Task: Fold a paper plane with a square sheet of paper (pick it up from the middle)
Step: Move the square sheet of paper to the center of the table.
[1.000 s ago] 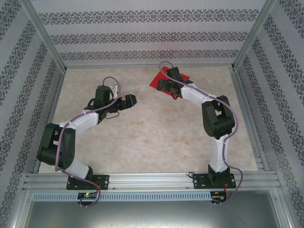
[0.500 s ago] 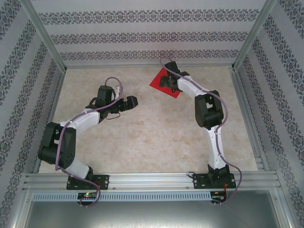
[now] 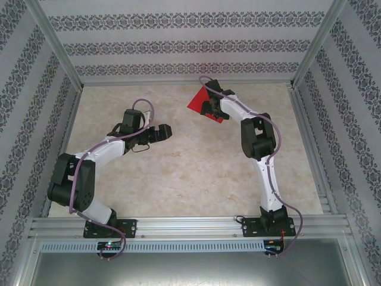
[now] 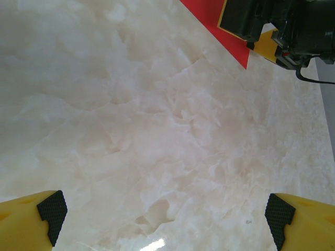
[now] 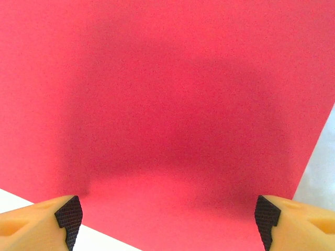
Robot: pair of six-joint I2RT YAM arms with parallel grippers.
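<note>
The square sheet of paper (image 3: 197,101) lies flat on the table at the far middle, bright red and plain. My right gripper (image 3: 209,106) hangs directly over it, open. In the right wrist view the red paper (image 5: 172,104) spreads wide beneath the camera, and the two black pads (image 5: 69,215) stand wide apart with nothing between them. My left gripper (image 3: 164,130) is open over bare table to the left of the paper. In the left wrist view its pads (image 4: 52,210) are far apart, and a corner of the red sheet (image 4: 214,29) shows at the top under the right gripper (image 4: 280,29).
The marbled beige tabletop (image 3: 178,173) is ringed by patterned walls and aluminium frame posts (image 3: 56,44). An aluminium rail (image 3: 190,226) runs along the near edge by the arm bases.
The right arm has stretched farther out and its gripper has come down over the middle of the red sheet. The left gripper has barely shifted.
</note>
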